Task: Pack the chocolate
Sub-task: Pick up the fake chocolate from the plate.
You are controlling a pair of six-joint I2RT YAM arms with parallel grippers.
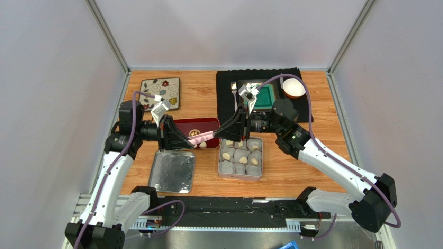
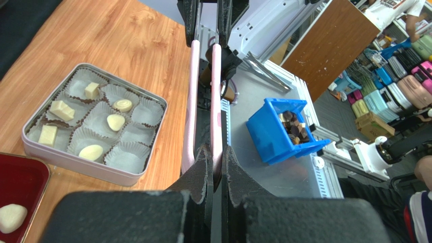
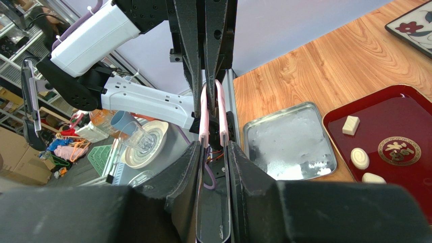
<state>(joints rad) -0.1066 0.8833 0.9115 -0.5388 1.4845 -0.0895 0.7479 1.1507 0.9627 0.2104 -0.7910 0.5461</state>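
Note:
Pink-tipped metal tongs [image 1: 204, 138] hang between my two grippers above the red tray [image 1: 200, 124]. My left gripper [image 1: 190, 143] is shut on their pink end [image 2: 191, 101]; my right gripper [image 1: 221, 136] is shut on their metal end [image 3: 210, 152]. Chocolate: several cream pieces [image 2: 115, 121] sit in white paper cups in the silver tin [image 1: 224, 171], and some cups hold nothing. Three more pieces [image 3: 360, 158] lie on the red tray [image 3: 405, 116], beside the tongs' pink tips [image 3: 210, 109].
The tin's lid [image 1: 172, 171] lies open side up, left of the tin. A patterned plate [image 1: 161, 93] is at the back left. A black mat [image 1: 226, 98] at the back holds a fork, a green dish and a bowl [image 1: 294, 88]. A blue bin [image 2: 281, 129] sits beyond the table's near edge.

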